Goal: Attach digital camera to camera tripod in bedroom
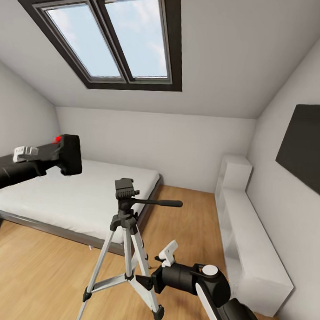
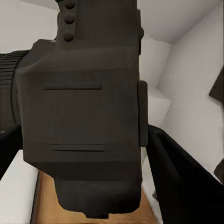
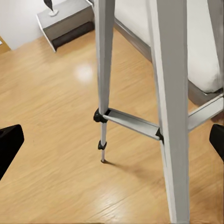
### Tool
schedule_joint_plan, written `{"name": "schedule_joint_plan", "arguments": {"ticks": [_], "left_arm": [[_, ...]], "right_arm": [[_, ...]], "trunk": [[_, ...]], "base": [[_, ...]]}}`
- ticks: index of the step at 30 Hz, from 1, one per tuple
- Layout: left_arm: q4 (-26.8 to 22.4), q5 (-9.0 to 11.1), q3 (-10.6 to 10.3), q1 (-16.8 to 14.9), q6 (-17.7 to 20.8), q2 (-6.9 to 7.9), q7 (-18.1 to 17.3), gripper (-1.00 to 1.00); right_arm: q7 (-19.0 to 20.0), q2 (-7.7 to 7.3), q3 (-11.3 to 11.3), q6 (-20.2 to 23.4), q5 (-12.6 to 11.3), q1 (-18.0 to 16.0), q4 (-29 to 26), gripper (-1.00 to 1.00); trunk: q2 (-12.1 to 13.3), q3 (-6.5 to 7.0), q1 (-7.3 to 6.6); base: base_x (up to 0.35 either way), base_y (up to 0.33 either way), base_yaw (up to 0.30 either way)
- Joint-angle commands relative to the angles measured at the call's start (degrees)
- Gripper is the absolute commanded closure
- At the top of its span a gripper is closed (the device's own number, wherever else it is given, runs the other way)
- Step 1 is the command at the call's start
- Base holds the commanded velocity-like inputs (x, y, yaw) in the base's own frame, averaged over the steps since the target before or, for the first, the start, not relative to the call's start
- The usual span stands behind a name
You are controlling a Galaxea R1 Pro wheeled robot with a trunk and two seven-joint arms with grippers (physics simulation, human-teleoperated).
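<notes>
white walls, a sloped ceiling with a dark-framed double skylight (image 1: 114,37) and a wooden floor (image 1: 34,275) frame the bedroom.

the digital camera (image 1: 69,154), black with a red button, hangs in the air well above and beside the camera tripod (image 1: 126,242), over the low white bed (image 1: 74,193). the left gripper (image 1: 62,155) is clamped on the camera; in the left wrist view the camera body (image 2: 84,116) sits between dark fingers (image 2: 182,177). the tripod stands on the floor just beside the bed, its black head (image 1: 124,188) bare, its long handle (image 1: 158,202) pointing away from the camera.

the right gripper (image 1: 145,282) sits low at a silver leg (image 3: 170,107), its jaws spread to either side and holding nothing.

to do this step well, i judge the camera should travel across until it is over the head, be levelled base-down, then lowered slowly; the right gripper could steady the leg against tipping.
</notes>
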Motion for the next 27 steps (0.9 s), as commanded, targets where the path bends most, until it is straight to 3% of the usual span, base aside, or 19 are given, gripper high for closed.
{"name": "schedule_joint_plan", "arguments": {"ticks": [1, 8, 9, 13, 20, 27], "left_arm": [[0.1, -0.4, -1.4, -0.7, 0.1, 0.81, -0.4, 1.0], [0.7, -0.5, -14.1, -6.7, 0.6, 6.62, -4.4, 1.0], [0.8, -0.5, -17.1, -8.7, 0.7, 7.59, -5.6, 1.0], [1.9, -0.5, -22.0, -12.5, 0.8, 8.72, -8.5, 1.0], [2.9, -0.6, -24.3, -15.4, 0.7, 9.08, -12.1, 1.0], [3.1, -0.6, -24.9, -16.9, 0.7, 9.17, -13.7, 1.0]], "right_arm": [[-0.9, 0.18, 0.2, 0.3, 0.2, 0.0, 0.3, -1.0], [-4.0, 1.58, 1.1, -0.2, 2.2, -0.1, 1.4, -1.0], [-4.3, 1.77, 1.2, -0.5, 2.4, -0.1, 1.5, -1.0], [-4.7, 2.01, 1.3, -1.2, 2.6, -0.1, 1.7, -1.0], [-4.8, 2.11, 1.5, -1.6, 3.5, -0.1, 1.7, -1.0], [-4.9, 2.53, 1.8, -4.5, 7.4, -1.5, 5.5, -1.0]], "trunk": [[-0.1, -0.03, 0.02], [-0.1, -0.03, 0.02], [-0.1, -0.03, 0.02], [-0.1, -0.03, 0.02], [-0.1, -0.03, 0.02], [-0.1, -0.03, 0.02]], "base": [[0.0, 0.0, 0.0], [0.0, 0.0, 0.0], [0.0, 0.0, 0.0], [0.0, 0.0, 0.0], [0.0, 0.0, 0.0], [0.0, 0.0, 0.0]]}}
